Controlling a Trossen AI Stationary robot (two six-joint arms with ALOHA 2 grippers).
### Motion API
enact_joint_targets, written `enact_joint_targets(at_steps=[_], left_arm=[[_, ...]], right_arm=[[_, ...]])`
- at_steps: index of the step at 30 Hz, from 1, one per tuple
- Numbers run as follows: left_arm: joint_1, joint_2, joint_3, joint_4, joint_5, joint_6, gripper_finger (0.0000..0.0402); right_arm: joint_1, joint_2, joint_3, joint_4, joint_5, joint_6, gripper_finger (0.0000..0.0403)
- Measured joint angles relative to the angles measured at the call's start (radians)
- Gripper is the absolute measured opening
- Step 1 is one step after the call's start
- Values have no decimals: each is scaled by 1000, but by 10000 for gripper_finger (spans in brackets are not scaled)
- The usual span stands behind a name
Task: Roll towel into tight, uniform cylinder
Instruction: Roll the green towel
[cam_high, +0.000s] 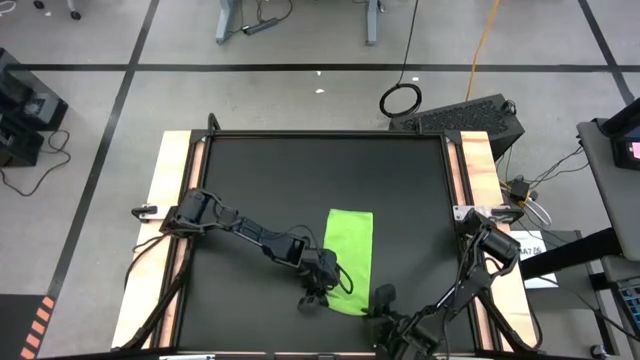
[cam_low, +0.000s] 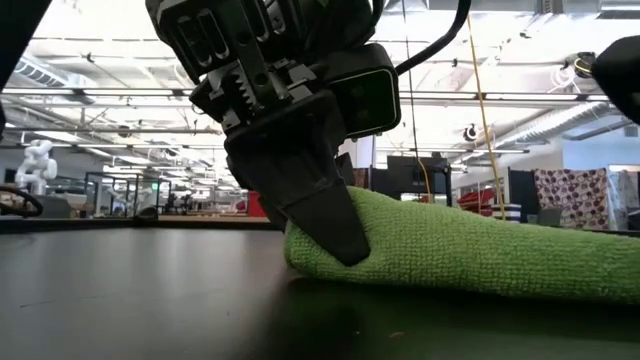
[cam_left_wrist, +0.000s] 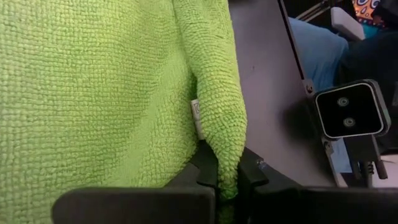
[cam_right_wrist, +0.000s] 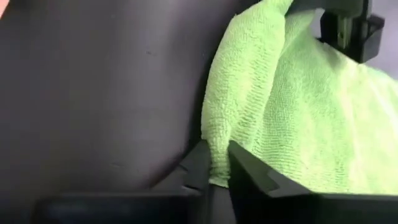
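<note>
The towel (cam_high: 350, 258) is bright lime green all over, with a nubby looped weave and a small white tag (cam_left_wrist: 196, 116) at one edge. The surface (cam_high: 320, 180) is matt black, edged by pale wood strips (cam_high: 160, 200). Both hands, left (cam_high: 318, 290) and right (cam_high: 382, 300), are black. The floor (cam_high: 110, 60) is grey with dark lines.

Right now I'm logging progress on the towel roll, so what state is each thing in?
towel: lying flat on the table as a long strip, near edge lifted into a fold, not yet rolled.
left gripper: shut on the towel's near edge.
right gripper: shut on the towel's near edge at the other corner.
table: dark mat, towel resting on it.
</note>
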Motion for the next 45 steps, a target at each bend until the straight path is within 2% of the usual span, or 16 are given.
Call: enact_joint_targets(at_steps=[4,11,15,22,30,32,38,45], left_arm=[[-2,0,0,-1,1,11,43],[-18,-40,6,-11,-5,90,193],[-44,-111,14,-27,-133,170,242],[-147,-207,15,-151,-502,401,249],[-312,-186,7,-181,-843,639,249],[-325,-164,5,-182,-875,653,249],[-328,-97,5,-167,-876,659,249],[-331,-52,11,-154,-892,704,233]], right_arm=[[-7,-4,0,-3,-41,48,7],[-22,-35,-3,-17,-124,198,10],[-48,-59,-3,-13,-211,230,3],[-89,-90,-4,-14,-322,228,3],[-113,-92,-4,17,-349,191,3],[-116,-92,-4,35,-348,161,3],[-124,-91,-5,101,-312,70,3],[-137,-91,-5,119,-270,68,3]])
